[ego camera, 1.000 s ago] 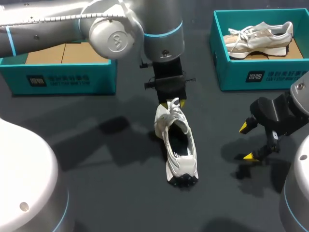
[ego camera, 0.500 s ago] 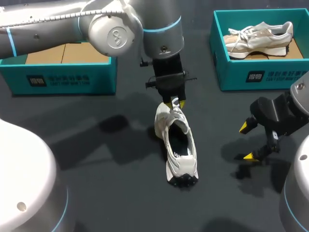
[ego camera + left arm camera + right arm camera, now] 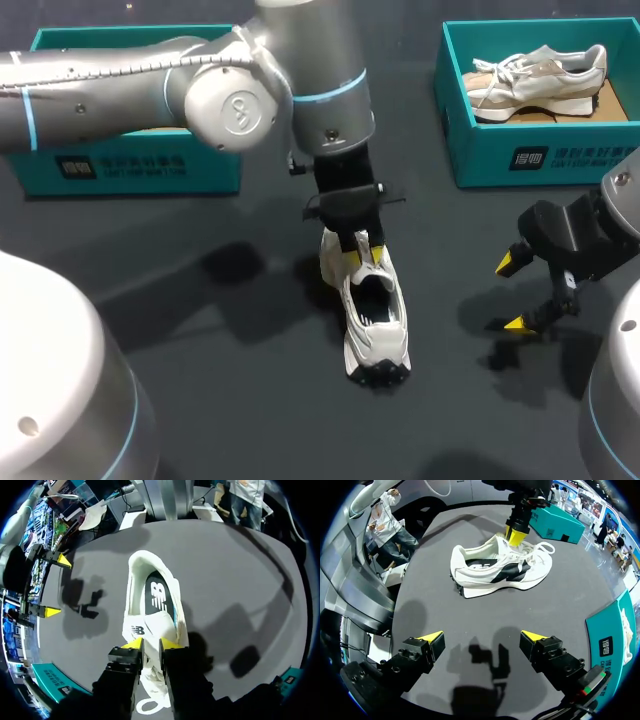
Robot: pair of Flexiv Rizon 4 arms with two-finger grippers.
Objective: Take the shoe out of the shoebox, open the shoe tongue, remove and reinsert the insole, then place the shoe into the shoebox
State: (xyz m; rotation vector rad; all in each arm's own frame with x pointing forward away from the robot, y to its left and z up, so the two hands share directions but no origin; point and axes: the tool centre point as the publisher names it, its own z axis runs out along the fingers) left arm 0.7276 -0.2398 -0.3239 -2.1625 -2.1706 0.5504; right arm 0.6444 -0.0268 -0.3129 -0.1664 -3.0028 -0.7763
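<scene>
Shoe (image 3: pixel 376 338): on its sole on table (image 3: pixel 180 330). Left gripper (image 3: pixel 151 644): jaws narrow, pinching tongue (image 3: pixel 151 653). Right gripper (image 3: pixel 481 637): jaws wide, holding nothing, well apart from shoe.

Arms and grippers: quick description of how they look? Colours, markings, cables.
The left arm and right arm have silver-grey shells with light blue rings at joints. The left's round joint cap carries an embossed logo; a pale ribbed cable runs along its link. The left gripper and right gripper are black, blocky, two-fingered, with bright yellow tips.
</scene>
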